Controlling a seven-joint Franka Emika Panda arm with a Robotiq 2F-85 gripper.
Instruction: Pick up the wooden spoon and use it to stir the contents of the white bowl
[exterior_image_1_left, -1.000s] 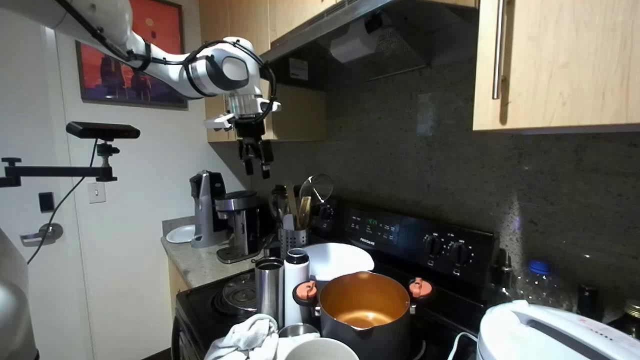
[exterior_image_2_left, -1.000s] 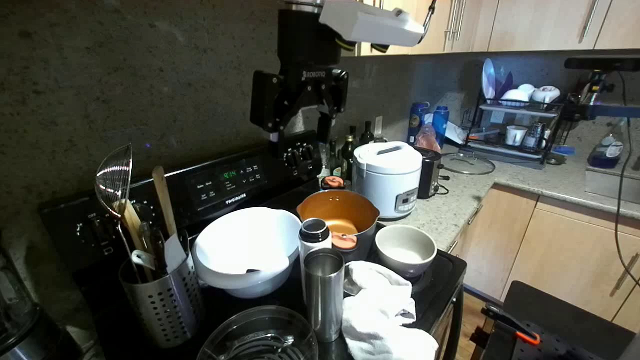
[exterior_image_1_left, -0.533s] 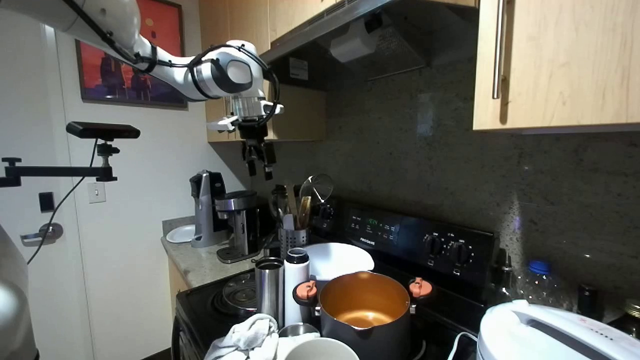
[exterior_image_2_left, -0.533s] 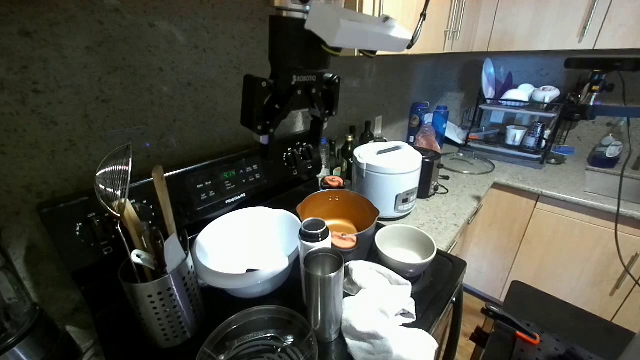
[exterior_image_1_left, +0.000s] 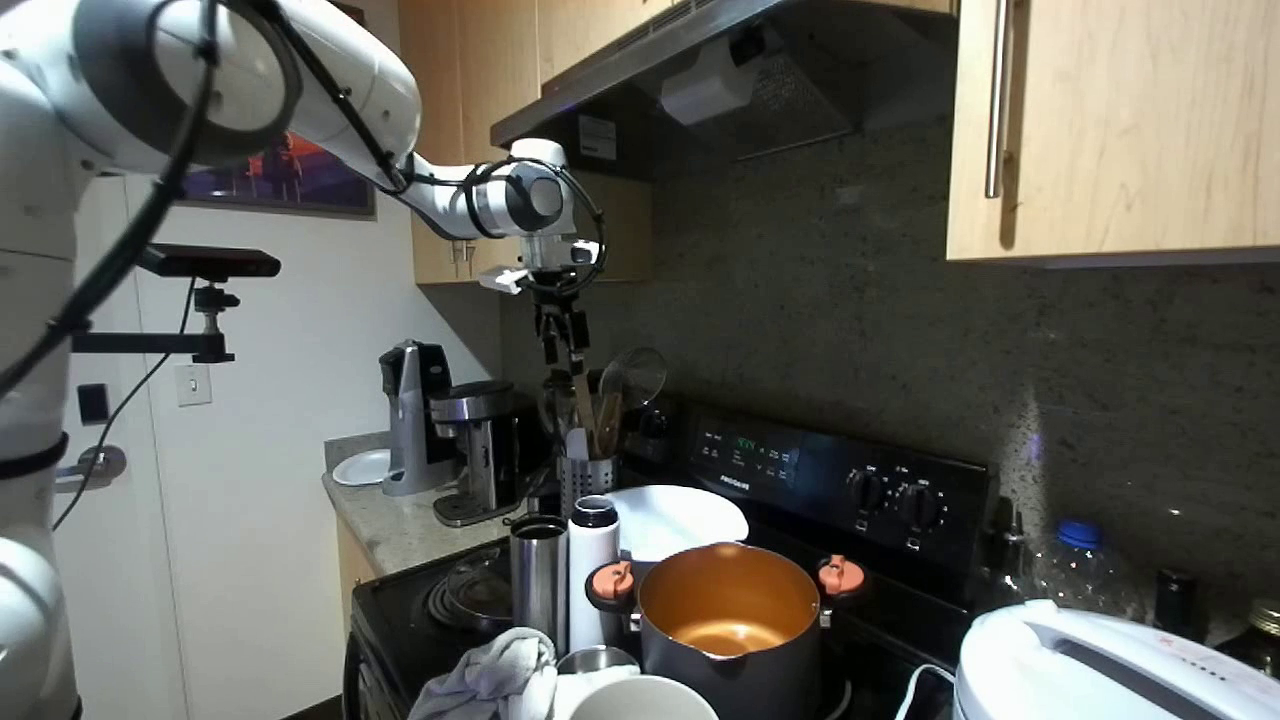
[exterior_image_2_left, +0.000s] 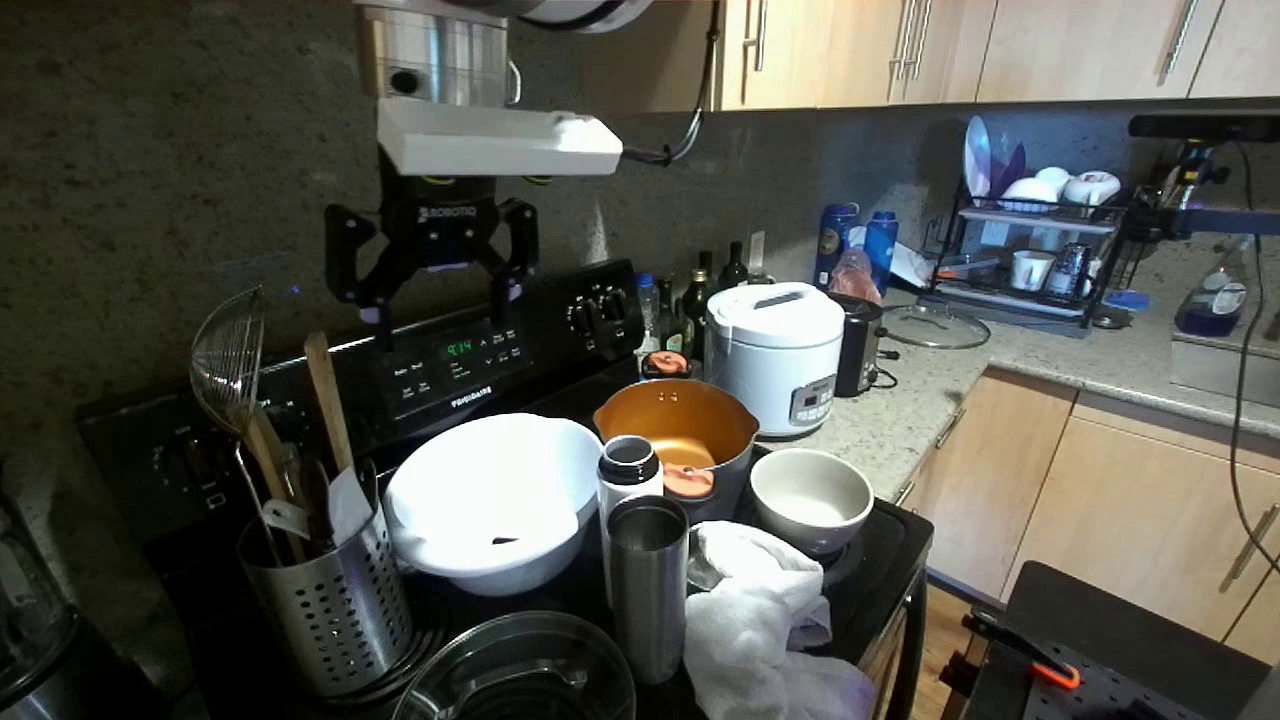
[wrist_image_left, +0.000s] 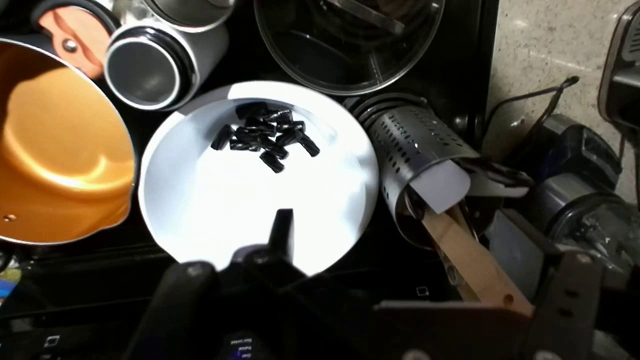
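Two upright wooden handles stand in the perforated metal holder; I cannot tell which is the wooden spoon's, and its wide end is hidden. The nearer handle (exterior_image_2_left: 328, 395) shows in both exterior views (exterior_image_1_left: 584, 402) and, with a hole in its end, in the wrist view (wrist_image_left: 475, 260). The white bowl (exterior_image_2_left: 500, 575) stands beside the holder, with several short black pieces in it in the wrist view (wrist_image_left: 367, 170). My gripper (exterior_image_2_left: 440, 320) is open and empty, above and behind the bowl; in an exterior view (exterior_image_1_left: 563, 358) it is just above the handle tops. The wrist view (wrist_image_left: 395, 217) shows its fingers wide apart.
The metal holder (exterior_image_2_left: 335, 610) also bears a wire skimmer (exterior_image_2_left: 228, 360) and a whitish spatula (exterior_image_2_left: 348, 505). An orange-copper pot (exterior_image_2_left: 680, 425), a steel tumbler (exterior_image_2_left: 648, 590), a white bottle (exterior_image_2_left: 628, 480), a glass lid (exterior_image_2_left: 515, 670) and a towel (exterior_image_2_left: 750, 620) crowd the stove.
My open gripper has moved down and toward the utensil holder: leftward in one exterior view, rightward in the other. The objects on the stove have not moved.
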